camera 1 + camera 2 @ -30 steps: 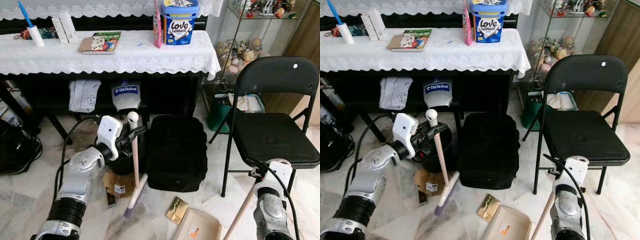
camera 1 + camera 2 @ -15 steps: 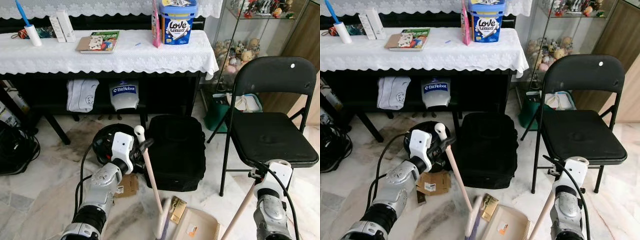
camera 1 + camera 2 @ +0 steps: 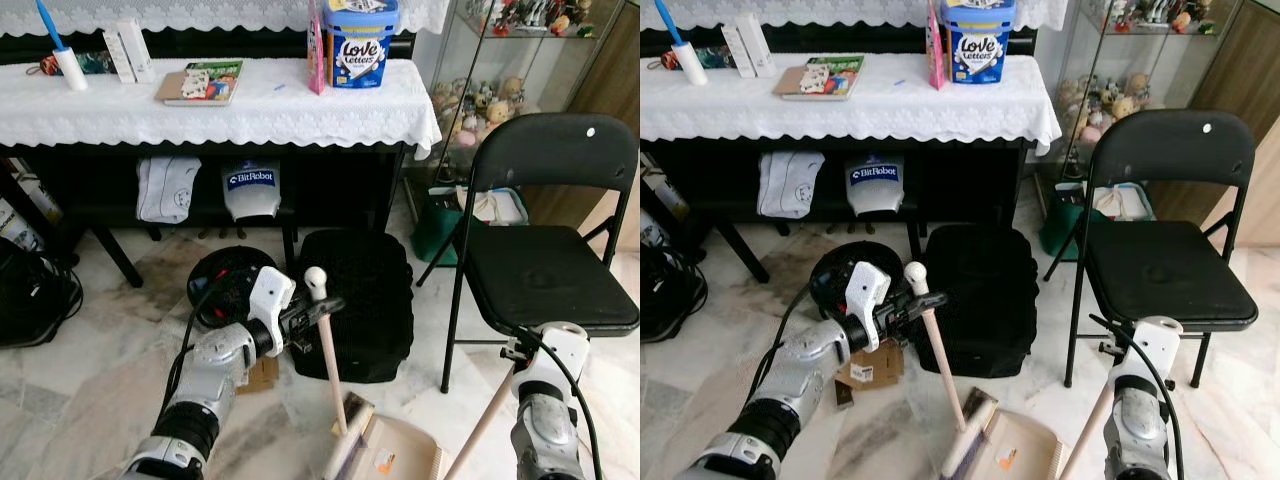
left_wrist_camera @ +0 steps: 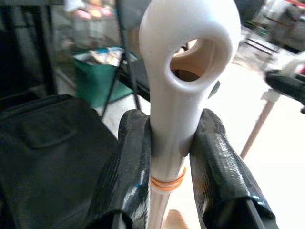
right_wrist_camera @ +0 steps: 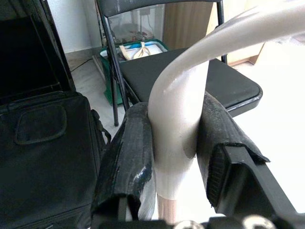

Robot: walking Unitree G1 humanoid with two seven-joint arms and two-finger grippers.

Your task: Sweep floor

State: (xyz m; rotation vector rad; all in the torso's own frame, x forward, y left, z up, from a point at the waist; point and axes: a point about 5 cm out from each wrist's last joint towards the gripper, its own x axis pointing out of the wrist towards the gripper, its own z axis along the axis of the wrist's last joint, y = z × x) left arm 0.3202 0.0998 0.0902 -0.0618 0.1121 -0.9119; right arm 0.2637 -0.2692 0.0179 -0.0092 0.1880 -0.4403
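Your robot sweeps beside a black bag [image 3: 355,300] on marble floor [image 3: 80,380].
Your left gripper [image 4: 167,143] pinches the broom [image 3: 328,365] handle; its bristles meet the dustpan [image 3: 400,455], whose handle your right gripper [image 5: 174,157] clamps.

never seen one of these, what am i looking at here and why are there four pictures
It is a two-armed robot sweeping a floor at home. The two wide pictures come from the two eyes of a camera on its head, looking down. The two close-ups come from cameras on its wrists, looking along each gripper's two black fingers.

The left gripper is shut on a broom, near the white knob at the top of its handle. The right gripper is shut on the dustpan handle, and the beige dustpan sits on the marble floor with the broom's head at its edge.

Around them: a black bag, a black folding chair, a piece of cardboard, and a table with a white cloth.
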